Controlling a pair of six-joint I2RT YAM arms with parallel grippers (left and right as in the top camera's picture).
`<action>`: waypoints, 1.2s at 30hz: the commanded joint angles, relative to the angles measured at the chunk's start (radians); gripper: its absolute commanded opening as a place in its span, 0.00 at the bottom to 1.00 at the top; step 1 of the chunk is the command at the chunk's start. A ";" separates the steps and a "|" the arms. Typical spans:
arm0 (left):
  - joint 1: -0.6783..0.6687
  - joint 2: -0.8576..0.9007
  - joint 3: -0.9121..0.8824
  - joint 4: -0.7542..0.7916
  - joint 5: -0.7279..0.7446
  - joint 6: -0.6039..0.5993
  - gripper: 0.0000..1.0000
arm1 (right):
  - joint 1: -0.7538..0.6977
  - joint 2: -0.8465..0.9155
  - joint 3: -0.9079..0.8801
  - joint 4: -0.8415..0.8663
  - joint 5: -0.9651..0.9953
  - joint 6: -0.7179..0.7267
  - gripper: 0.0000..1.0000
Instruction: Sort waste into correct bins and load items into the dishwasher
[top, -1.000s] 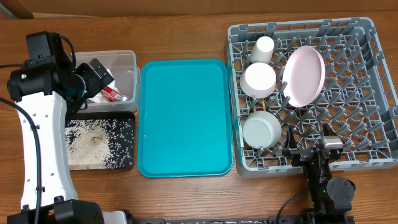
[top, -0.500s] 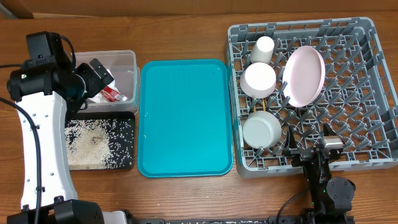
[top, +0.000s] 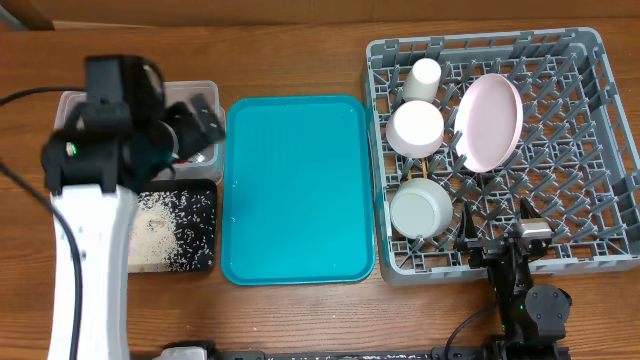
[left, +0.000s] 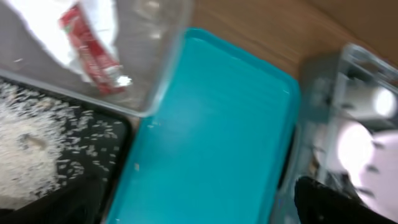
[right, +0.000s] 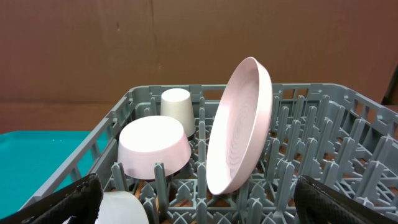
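Note:
The dishwasher, a grey peg rack (top: 600, 150) (right: 323, 93), holds a pale pink plate (top: 490, 120) (right: 239, 124) on edge, two white bowls (top: 416, 128) (top: 420, 207) upside down and a small white cup (top: 424, 78) (right: 177, 102). The clear tub (top: 205, 95) (left: 165, 68) contains a red-and-white sauce packet (left: 90, 53) and a blurred white napkin (left: 81, 25). Rice (top: 165, 235) (left: 31, 143) lies in the black tray (top: 205, 262). My left gripper (top: 192, 130) (left: 199, 211) hangs open and empty over the tub's right edge. At the rack's near wall my right gripper (top: 510, 245) (right: 205, 208) stands open and empty.
A large teal tray (top: 295, 190) (left: 211, 137) lies between the bins and the rack. The left arm's white link (top: 95, 260) covers the left part of the black tray. The left wrist view is motion-blurred.
My left arm has swung to the right, carrying its open gripper from the tub's middle toward the tub's right edge. The right arm and the rack's contents are unchanged.

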 joint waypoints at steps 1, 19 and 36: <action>-0.075 -0.086 0.014 0.001 -0.003 -0.010 1.00 | -0.004 -0.012 -0.011 0.005 -0.006 -0.004 1.00; -0.105 -0.494 -0.308 0.031 -0.010 -0.006 1.00 | -0.004 -0.012 -0.011 0.005 -0.006 -0.004 1.00; 0.023 -1.064 -1.270 1.165 0.005 -0.021 1.00 | -0.004 -0.012 -0.011 0.005 -0.006 -0.003 1.00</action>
